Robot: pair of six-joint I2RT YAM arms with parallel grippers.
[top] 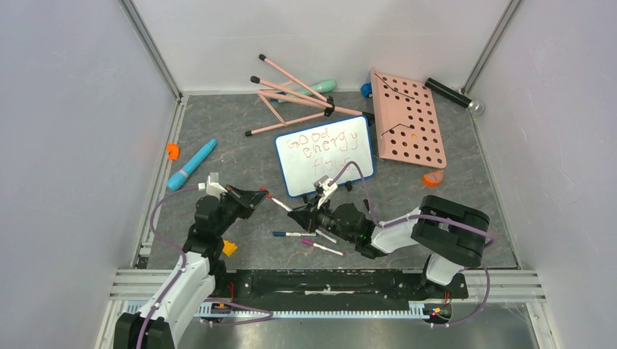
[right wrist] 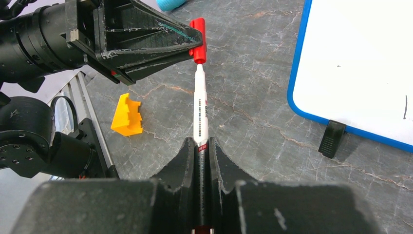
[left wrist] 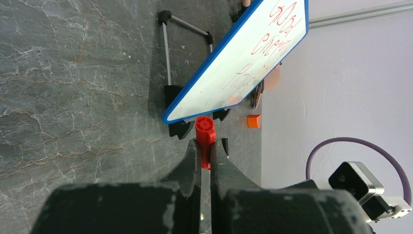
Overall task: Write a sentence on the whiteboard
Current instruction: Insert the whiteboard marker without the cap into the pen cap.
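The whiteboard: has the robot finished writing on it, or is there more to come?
Looks done: the whiteboard carries a red sentence, "good energy flow", its end hidden by the arm. In hand: the right gripper is shut on the marker, the left gripper on the red cap, tip meeting cap. Left: probably seating the cap and setting the marker down.

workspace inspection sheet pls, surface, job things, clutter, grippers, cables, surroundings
surface: dark grey marbled mat
job's things: whiteboard standing on feet, sentence in red, three lines; marker, red cap on its tip
clutter: pink pegboard, pink tripod, blue tube, loose pens, yellow block
grippers: left gripper shut on red cap; right gripper shut on marker
cables: purple cable arcs over whiteboard's near corner
surroundings: pale walls, metal rails
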